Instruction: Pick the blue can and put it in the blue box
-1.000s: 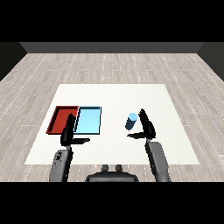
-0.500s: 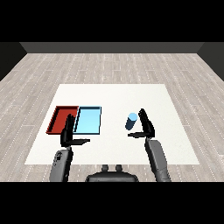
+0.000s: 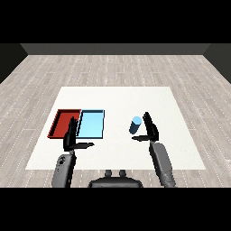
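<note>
The blue can (image 3: 135, 125) stands upright on the white table, right of centre. My right hand (image 3: 151, 130) is just to its right, fingers straight up and thumb reaching left below the can, not closed on it. The light blue tray (image 3: 91, 124) lies left of centre with nothing in it. My left hand (image 3: 71, 139) hovers over the near edge of the trays, fingers straight, thumb pointing right, holding nothing.
A red tray (image 3: 62, 122) lies against the blue tray's left side. The white table (image 3: 117, 101) extends beyond the trays and can on all sides, with grey plank floor around it.
</note>
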`<act>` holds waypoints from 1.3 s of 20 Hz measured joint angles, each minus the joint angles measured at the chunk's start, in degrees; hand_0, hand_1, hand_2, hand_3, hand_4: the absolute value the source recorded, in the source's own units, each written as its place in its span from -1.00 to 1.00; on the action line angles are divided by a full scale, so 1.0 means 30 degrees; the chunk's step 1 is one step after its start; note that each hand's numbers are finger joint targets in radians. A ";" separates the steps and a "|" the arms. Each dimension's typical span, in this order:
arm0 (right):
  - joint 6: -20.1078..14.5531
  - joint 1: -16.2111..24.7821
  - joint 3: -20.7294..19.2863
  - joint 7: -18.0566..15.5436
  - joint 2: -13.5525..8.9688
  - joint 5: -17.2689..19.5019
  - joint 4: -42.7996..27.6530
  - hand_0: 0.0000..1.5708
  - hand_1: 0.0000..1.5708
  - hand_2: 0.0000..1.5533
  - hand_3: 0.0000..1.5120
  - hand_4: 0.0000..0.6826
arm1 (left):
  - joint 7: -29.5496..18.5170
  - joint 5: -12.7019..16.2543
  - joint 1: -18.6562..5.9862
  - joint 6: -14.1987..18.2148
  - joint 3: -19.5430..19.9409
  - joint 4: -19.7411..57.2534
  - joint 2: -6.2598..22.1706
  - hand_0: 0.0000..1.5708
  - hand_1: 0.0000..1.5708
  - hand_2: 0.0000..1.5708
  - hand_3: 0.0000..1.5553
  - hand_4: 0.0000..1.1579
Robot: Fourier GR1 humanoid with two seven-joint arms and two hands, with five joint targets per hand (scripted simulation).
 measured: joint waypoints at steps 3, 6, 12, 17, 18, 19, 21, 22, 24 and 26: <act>0.0243 -0.0193 -0.0313 -0.0035 -0.0102 -0.0380 0.0507 -1.00 -1.00 -1.00 -1.00 -1.00 | -0.0082 -0.0160 0.0035 0.0021 -0.0031 0.0019 0.0030 -1.00 -1.00 -1.00 -1.00 -1.00; -0.0003 -0.0559 -0.0466 -0.0239 -0.0042 -0.0312 0.1352 -1.00 -1.00 -1.00 -1.00 -1.00 | -0.0021 -0.0041 0.0313 -0.0247 0.0172 -0.0219 0.0313 -1.00 -1.00 -1.00 -1.00 -1.00; -0.0194 -0.2319 -0.1250 -0.0455 -0.0205 -0.0572 0.4331 -1.00 -1.00 -1.00 -1.00 -1.00 | 0.0213 0.0194 0.0283 -0.0361 0.0272 -0.0213 0.0246 -1.00 -1.00 -1.00 -1.00 -1.00; -0.0501 -0.3595 -0.1723 -0.0202 -0.0403 -0.0801 0.5989 -1.00 -1.00 -1.00 -1.00 -1.00 | -0.0065 -0.0138 0.0236 -0.0083 0.0226 0.0064 0.0126 -1.00 -1.00 -1.00 -1.00 -1.00; -0.0545 -0.3792 -0.1795 -0.0473 -0.0398 -0.0758 0.6628 -1.00 -1.00 -1.00 -1.00 -1.00 | 0.0051 -0.0321 0.0330 0.0068 0.0079 -0.0106 0.0046 -1.00 -1.00 -1.00 -1.00 -1.00; -0.0524 -0.4051 -0.1897 -0.0505 -0.0434 -0.0858 0.7000 -1.00 -1.00 -1.00 -1.00 -1.00 | 0.0059 -0.0361 0.0247 0.0070 0.0093 -0.0126 0.0086 -1.00 -1.00 -1.00 -1.00 -1.00; -0.0493 -0.4377 -0.2090 -0.0373 -0.0577 -0.1062 0.7424 -1.00 -1.00 -1.00 -1.00 -1.00 | 0.0299 -0.0214 0.0394 -0.0042 0.0198 -0.0635 0.0223 -1.00 -1.00 -1.00 -1.00 -1.00; -0.0470 -0.4670 -0.2177 -0.0667 -0.0544 -0.1086 0.8063 -1.00 -1.00 -1.00 -1.00 -1.00 | 0.0025 -0.0105 0.0570 -0.0189 0.0308 -0.0623 0.0291 -1.00 -1.00 -1.00 -1.00 -1.00; -0.0542 -0.4840 -0.2185 -0.1222 -0.0299 -0.1071 0.8911 -1.00 -1.00 -1.00 -1.00 -1.00 | 0.0147 -0.0067 0.0793 -0.0204 0.0253 -0.0940 0.0236 -1.00 -1.00 -1.00 -1.00 -1.00; -0.0364 -0.4592 -0.2151 -0.1291 -0.0289 -0.1225 0.8919 -1.00 -1.00 -1.00 -1.00 -1.00 | 0.0126 -0.0115 0.0453 -0.0102 0.0390 -0.0692 0.0253 -1.00 -1.00 -1.00 -1.00 -1.00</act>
